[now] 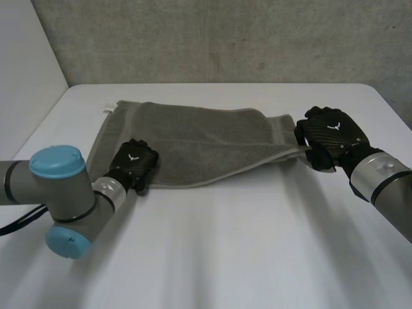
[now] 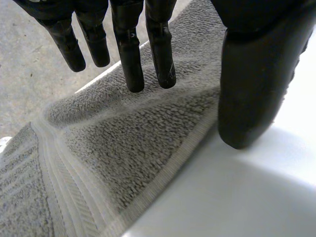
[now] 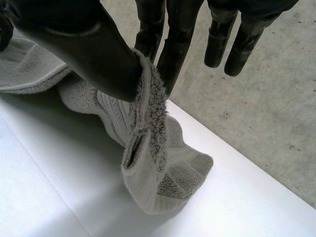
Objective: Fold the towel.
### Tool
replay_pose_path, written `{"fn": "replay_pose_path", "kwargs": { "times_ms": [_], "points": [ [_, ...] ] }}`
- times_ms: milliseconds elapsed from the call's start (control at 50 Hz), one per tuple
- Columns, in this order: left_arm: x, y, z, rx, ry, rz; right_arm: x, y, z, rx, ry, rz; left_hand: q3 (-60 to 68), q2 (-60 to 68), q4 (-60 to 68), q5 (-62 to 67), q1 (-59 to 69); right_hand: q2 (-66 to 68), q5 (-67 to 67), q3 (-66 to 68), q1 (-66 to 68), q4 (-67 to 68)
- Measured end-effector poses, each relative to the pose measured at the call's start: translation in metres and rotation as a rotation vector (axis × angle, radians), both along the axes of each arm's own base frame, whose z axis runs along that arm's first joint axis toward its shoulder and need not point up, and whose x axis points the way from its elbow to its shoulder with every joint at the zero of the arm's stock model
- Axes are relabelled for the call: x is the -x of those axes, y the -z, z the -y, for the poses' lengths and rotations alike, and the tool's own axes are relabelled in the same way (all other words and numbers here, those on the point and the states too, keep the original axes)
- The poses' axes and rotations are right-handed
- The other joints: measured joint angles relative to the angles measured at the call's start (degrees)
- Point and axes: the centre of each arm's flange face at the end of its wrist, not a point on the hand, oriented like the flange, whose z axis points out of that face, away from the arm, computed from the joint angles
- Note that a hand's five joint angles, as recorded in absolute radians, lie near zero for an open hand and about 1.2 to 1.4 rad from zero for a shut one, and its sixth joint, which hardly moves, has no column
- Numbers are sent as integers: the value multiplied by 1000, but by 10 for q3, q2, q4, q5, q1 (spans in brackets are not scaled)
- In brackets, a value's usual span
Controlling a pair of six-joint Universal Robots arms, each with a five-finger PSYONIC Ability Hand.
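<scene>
A grey-green towel [image 1: 199, 138] lies across the far half of the white table [image 1: 244, 244], partly folded, with its right end drawn to a point. My left hand [image 1: 133, 164] rests at the towel's near left edge. In its wrist view the fingers [image 2: 129, 54] are straight above the pile of the towel [image 2: 133, 148], and the thumb [image 2: 252, 89] stands just off the hem. My right hand [image 1: 331, 135] is at the towel's right end. Its thumb [image 3: 79, 44] and fingers pinch a raised edge of the towel [image 3: 163, 168], which hangs bunched below them.
A grey wall [image 1: 225, 38] rises behind the table's far edge. The bare white tabletop stretches across the whole near half. The table's left edge [image 1: 38, 122] runs close to the towel's left corner.
</scene>
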Motion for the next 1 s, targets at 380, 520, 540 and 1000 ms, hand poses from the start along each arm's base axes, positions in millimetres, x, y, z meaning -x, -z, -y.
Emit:
{"fn": "replay_pose_path", "kwargs": {
  "times_ms": [380, 520, 540, 1000],
  "points": [
    [4, -6, 11, 31, 4, -20, -1, 6, -1, -16, -4, -8, 0, 156, 0, 174, 158, 0, 0, 0, 0, 0],
    [4, -4, 11, 27, 7, -17, -1, 7, 0, -19, -5, -9, 0, 123, 0, 140, 124, 0, 0, 0, 0, 0],
    [5, -3, 11, 26, 7, -16, -1, 7, 0, -19, -5, -9, 0, 121, 0, 138, 122, 0, 0, 0, 0, 0],
    [2, 0, 18, 23, -8, -17, 0, 6, 2, -24, 2, -3, 0, 396, 0, 402, 384, 0, 0, 0, 0, 0]
  ]
}}
